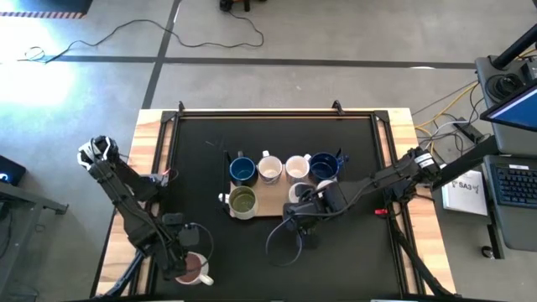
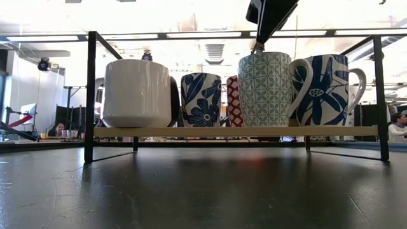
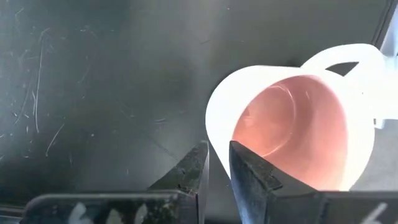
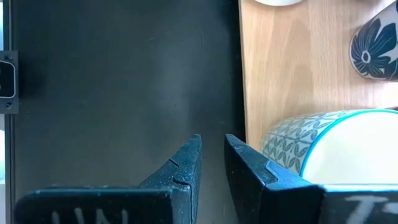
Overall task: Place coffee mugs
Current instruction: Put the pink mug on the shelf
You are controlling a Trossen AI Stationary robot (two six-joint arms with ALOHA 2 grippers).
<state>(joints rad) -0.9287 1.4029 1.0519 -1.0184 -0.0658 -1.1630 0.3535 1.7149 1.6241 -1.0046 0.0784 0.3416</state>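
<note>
The left gripper (image 3: 216,167) pinches the thin rim of a glossy pink-lined ceramic mug (image 3: 292,124) near the front left corner of the black table (image 1: 277,138). It looks rigid, slick and breakable, so a rim pinch seems apt. The right gripper (image 4: 211,163) is open and empty beside a teal-patterned ceramic mug (image 4: 323,146) at the front right corner of the light wooden board (image 4: 292,56).

7 mugs (image 1: 270,169) on board (image 1: 268,201), 1 pink mug (image 1: 195,268) apart.
</note>
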